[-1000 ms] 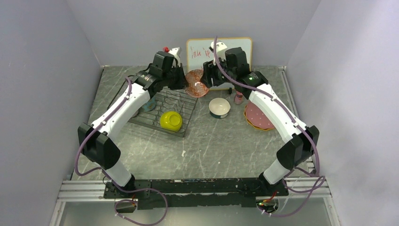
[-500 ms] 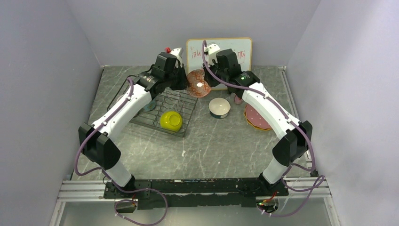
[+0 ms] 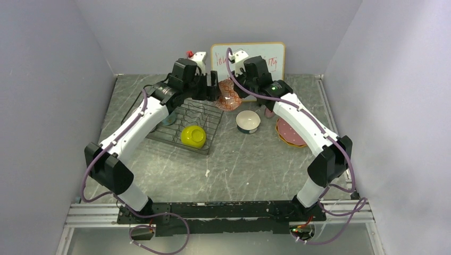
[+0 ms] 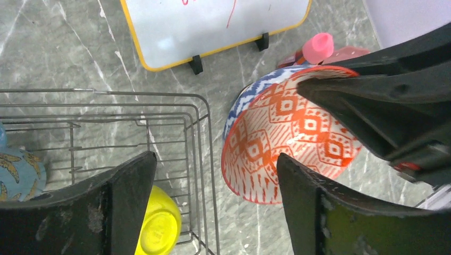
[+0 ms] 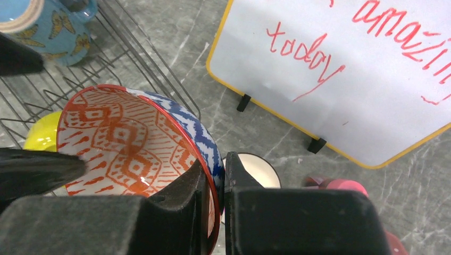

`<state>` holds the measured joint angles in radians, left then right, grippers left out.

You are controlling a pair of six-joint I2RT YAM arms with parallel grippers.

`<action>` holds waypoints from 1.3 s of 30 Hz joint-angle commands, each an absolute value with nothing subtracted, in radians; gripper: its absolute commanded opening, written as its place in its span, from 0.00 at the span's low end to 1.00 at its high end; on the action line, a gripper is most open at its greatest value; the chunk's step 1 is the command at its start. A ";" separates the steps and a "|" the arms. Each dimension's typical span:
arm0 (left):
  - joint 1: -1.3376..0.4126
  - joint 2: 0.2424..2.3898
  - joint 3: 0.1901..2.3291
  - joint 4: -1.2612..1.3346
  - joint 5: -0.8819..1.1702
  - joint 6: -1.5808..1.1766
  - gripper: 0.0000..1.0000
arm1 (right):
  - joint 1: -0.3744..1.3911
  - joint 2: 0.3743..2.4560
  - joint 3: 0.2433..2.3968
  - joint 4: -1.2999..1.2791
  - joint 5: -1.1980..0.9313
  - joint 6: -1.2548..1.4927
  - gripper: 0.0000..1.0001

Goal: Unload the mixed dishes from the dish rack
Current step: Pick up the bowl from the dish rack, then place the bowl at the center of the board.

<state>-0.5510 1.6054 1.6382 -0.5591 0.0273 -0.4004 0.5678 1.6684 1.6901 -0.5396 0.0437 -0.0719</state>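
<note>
Right tool (image 5: 215,171) pinches the bowl (image 5: 127,141) by its rim near the far edge, likely to clear the rack (image 4: 203,125); left tool (image 4: 213,162) gapes wide.

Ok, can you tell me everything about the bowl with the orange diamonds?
The patterned bowl looks like shiny ceramic. It is white inside with orange-red diamonds, and it has a red rim and blue-and-white zigzags outside. It is empty, tipped on its side and held up off the table, just beside the dish rack. The right gripper pinches its rim, one finger inside and one outside. The left gripper gapes open next to it.
</note>
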 commanded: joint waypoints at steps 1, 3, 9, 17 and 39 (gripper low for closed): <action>-0.550 1.520 1.638 -0.533 0.008 -0.292 0.93 | 0.531 1.617 1.661 -0.492 0.035 -0.092 0.00; -0.549 1.499 1.626 -0.546 0.002 -0.260 0.94 | 0.504 1.608 1.632 -0.484 0.006 -0.090 0.00; -0.539 1.422 1.550 -0.555 0.017 -0.165 0.94 | 0.404 1.607 1.552 -0.466 -0.109 -0.082 0.00; -0.479 1.360 1.490 -0.547 0.133 -0.127 0.94 | 0.314 1.668 1.479 -0.456 -0.214 -0.102 0.00; -0.392 1.307 1.401 -0.494 0.306 -0.112 0.94 | 0.264 1.893 1.517 -0.468 -0.322 -0.145 0.00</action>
